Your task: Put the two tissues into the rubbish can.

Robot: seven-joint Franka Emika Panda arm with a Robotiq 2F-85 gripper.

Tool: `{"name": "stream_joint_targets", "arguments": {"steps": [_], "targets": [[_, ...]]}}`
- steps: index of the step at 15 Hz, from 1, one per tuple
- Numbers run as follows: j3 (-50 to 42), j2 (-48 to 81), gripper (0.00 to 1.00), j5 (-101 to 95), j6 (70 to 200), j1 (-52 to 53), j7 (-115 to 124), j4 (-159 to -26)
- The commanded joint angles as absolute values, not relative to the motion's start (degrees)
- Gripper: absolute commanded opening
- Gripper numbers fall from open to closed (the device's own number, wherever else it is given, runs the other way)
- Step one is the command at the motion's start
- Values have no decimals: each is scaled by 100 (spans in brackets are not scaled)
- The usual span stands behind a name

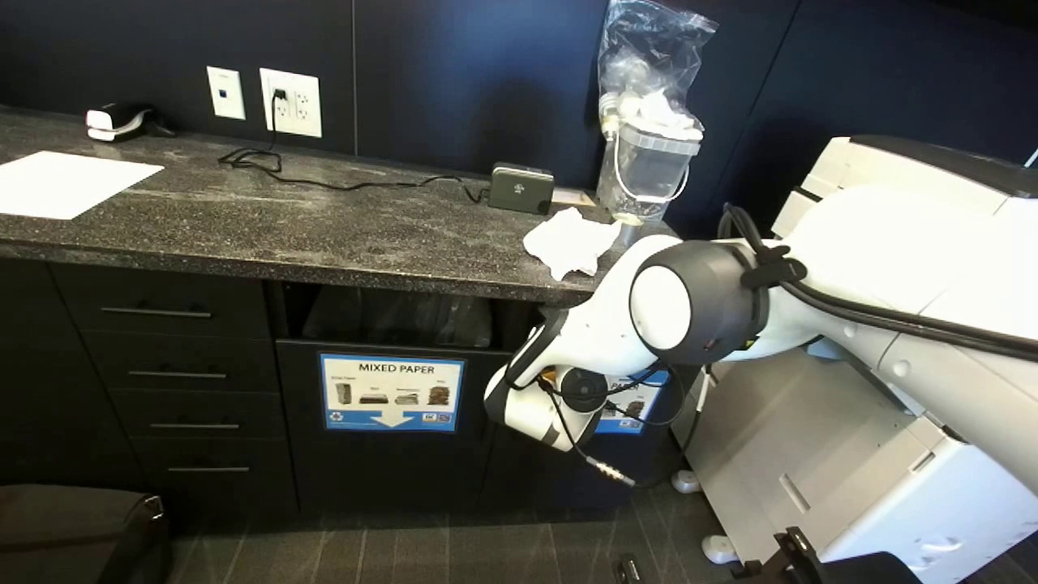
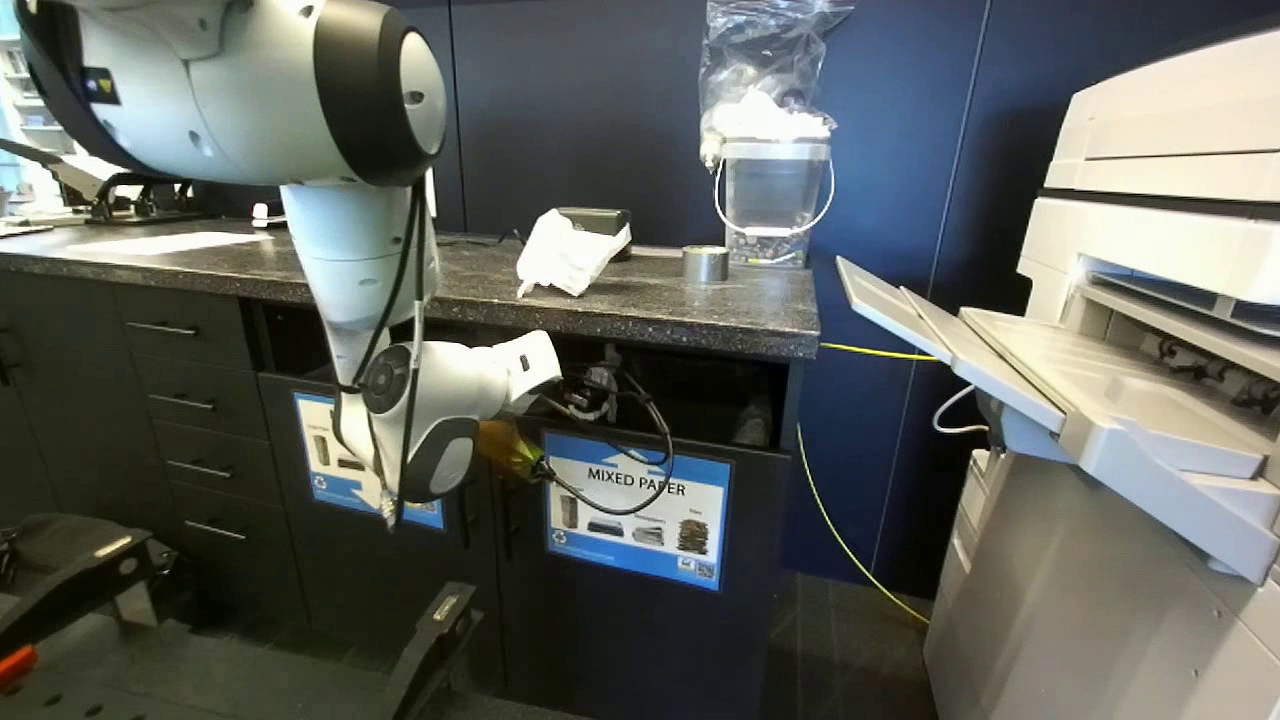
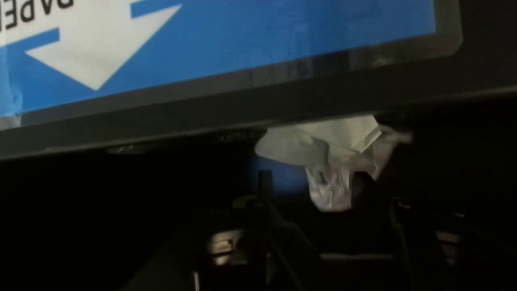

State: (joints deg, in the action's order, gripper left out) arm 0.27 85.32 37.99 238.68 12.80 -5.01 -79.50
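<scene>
My gripper (image 3: 313, 180) reaches into the dark opening of the rubbish can (image 2: 640, 640), above the sign (image 2: 638, 510) that reads MIXED PAPER. My jaws stand spread, the fingers (image 3: 265, 186) dim against the black. A crumpled white tissue (image 3: 343, 139) is loose by their tips, close behind the front edge of the opening and partly blurred; whether it brushes a finger I cannot tell. The other tissue (image 2: 565, 255) sits on the counter (image 1: 365, 235), in front of a small dark box (image 1: 521, 188), as both exterior views show. Near it, in an exterior view, stands a roll of tape (image 2: 706, 265), and beyond that a clear bucket (image 2: 770, 195) with a plastic bag (image 1: 649, 53) on top. A white sheet (image 1: 69, 185) lies well apart.
</scene>
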Motion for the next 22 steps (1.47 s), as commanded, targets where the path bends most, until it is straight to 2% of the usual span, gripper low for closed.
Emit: {"name": "stream_joint_targets", "arguments": {"steps": [1, 2, 4, 9, 14, 22], "targets": [[165, 8533, 86, 3601, 23644, 1105, -766, -7930], [159, 8534, 94, 3619, 23534, 1094, -818, -7887], [108, 8533, 100, 3613, 23361, 1107, -923, -7949], [-69, 8385, 100, 3548, 22721, 1147, -1328, -7974], [-186, 8022, 100, 3138, 22749, 1100, -1236, -8370], [-309, 6765, 100, 2656, 22402, 1023, -1283, -9939]]}}
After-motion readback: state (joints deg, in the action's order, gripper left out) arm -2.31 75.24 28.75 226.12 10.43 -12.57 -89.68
